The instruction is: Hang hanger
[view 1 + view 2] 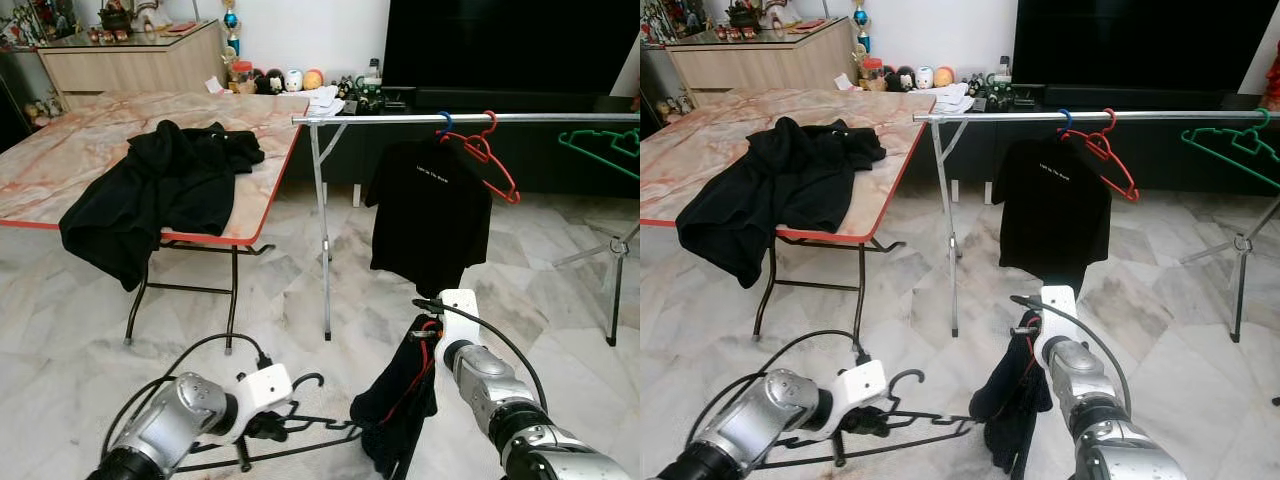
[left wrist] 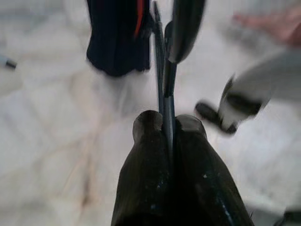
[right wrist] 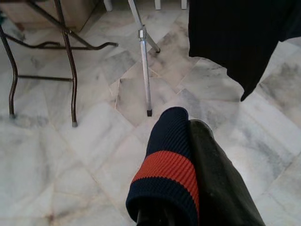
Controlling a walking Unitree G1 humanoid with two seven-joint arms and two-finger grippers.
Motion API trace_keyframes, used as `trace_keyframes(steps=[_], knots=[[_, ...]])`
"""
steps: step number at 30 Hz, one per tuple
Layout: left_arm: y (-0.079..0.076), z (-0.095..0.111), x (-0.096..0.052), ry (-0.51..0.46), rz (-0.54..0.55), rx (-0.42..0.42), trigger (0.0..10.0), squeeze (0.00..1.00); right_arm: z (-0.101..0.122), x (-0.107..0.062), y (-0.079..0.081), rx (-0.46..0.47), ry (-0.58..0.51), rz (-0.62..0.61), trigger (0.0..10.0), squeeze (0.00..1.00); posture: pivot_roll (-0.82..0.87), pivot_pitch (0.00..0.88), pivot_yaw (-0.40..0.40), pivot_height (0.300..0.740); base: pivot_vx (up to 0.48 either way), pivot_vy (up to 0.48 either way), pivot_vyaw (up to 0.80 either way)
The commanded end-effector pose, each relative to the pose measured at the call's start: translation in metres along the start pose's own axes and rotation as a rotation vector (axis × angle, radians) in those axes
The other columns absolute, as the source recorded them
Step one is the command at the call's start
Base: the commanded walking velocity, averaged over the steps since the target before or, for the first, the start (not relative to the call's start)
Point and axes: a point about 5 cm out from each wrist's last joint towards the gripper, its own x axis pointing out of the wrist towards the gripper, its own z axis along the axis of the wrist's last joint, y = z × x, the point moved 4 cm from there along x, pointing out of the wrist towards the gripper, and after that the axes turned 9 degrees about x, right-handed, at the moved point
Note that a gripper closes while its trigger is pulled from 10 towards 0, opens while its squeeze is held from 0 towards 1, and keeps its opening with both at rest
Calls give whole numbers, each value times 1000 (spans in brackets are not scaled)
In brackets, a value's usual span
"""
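Left end effector [image 1: 268, 424] clenched on black hanger [image 1: 300, 425], right end effector [image 1: 425, 335] grasping dark garment [image 1: 395, 405]. Thread garment on, then lift hook to far rail [image 1: 400, 118].

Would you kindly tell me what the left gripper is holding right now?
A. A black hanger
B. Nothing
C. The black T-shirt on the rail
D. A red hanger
A: the left gripper has its jaws shut on the thin bar of a black hanger, low over the floor, while the red hanger hangs on the rail beside the T-shirt.
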Motion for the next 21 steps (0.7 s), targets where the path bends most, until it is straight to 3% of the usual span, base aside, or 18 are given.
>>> trace_keyframes(steps=[1,21], knots=[[8,17,-4,-84,28,-22,10000,0,21,2,10,35,-60,22,10000,0,6,0,28,740,0,0,0],[14,29,2,-119,93,-31,10000,0,28,4,24,92,-65,66,10000,0,10,0,27,740,0,0,0]])
